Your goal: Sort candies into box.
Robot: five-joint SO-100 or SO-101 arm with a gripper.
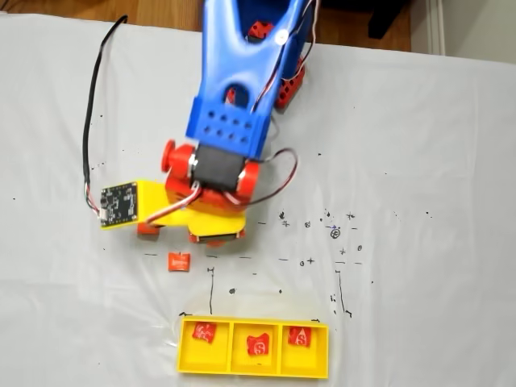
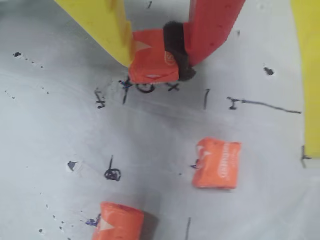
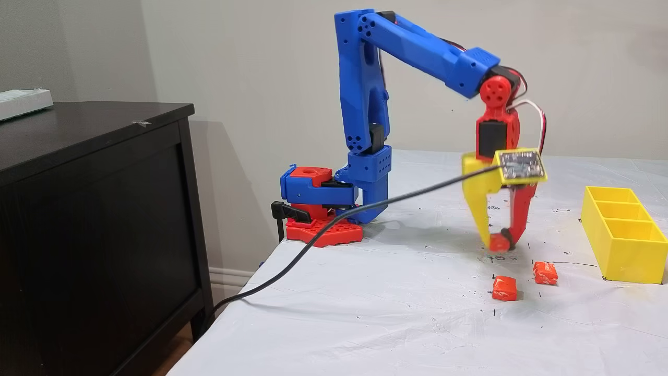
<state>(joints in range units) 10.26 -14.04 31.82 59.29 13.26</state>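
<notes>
Between the closed yellow-and-red gripper [image 2: 159, 61] fingertips, small orange wrapped candy [image 2: 152, 62] pinched across flat sides; light, squashy, slippery wrapper.

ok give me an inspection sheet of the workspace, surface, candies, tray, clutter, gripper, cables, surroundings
Surface: white cloth-covered table with black pen marks.
Job's things: long yellow plastic three-compartment tray, one red wrapped candy in each compartment; held orange wrapped candy; two loose orange wrapped candies on the cloth short of the tray.
Clutter: nothing seen.
Gripper: yellow-and-red two-finger gripper shut on the held candy, apparently just above the cloth.
Cables: black cable running from the wrist board off the table edge; red-and-white servo wires at the wrist.
Surroundings: dark wooden cabinet beside the table, plain wall behind.
</notes>
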